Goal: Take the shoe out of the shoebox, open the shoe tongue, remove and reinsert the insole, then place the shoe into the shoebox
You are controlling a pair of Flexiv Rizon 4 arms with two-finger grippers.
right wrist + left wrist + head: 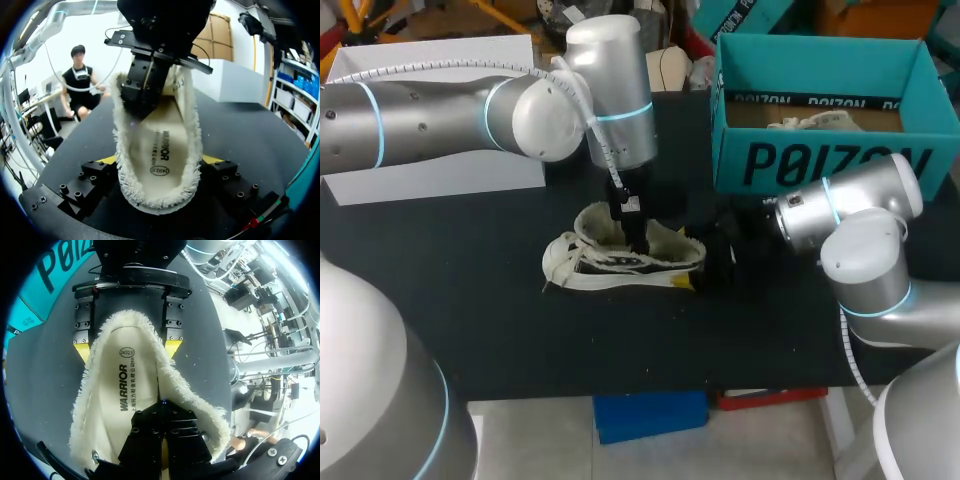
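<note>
Fleece-lined shoe (pixel 620 262) is clamped at the heel by right gripper (pixel 160 160); left gripper (pixel 162 442), pinched closed, is sunk inside it, teal shoebox (pixel 820 160) behind.

- The shoe (pixel 620 262) lies near the middle of the table (pixel 470 320), toe to the left and heel to the right.
- The shoebox (pixel 820 160) stands behind the shoe and to its right, apart from it, with a second shoe (pixel 815 123) inside.
- The left gripper (pixel 636 235) is down in the shoe's opening, over the insole (pixel 125 390).
- The right gripper (pixel 161 161) sits at the heel, one finger against each side.
</note>
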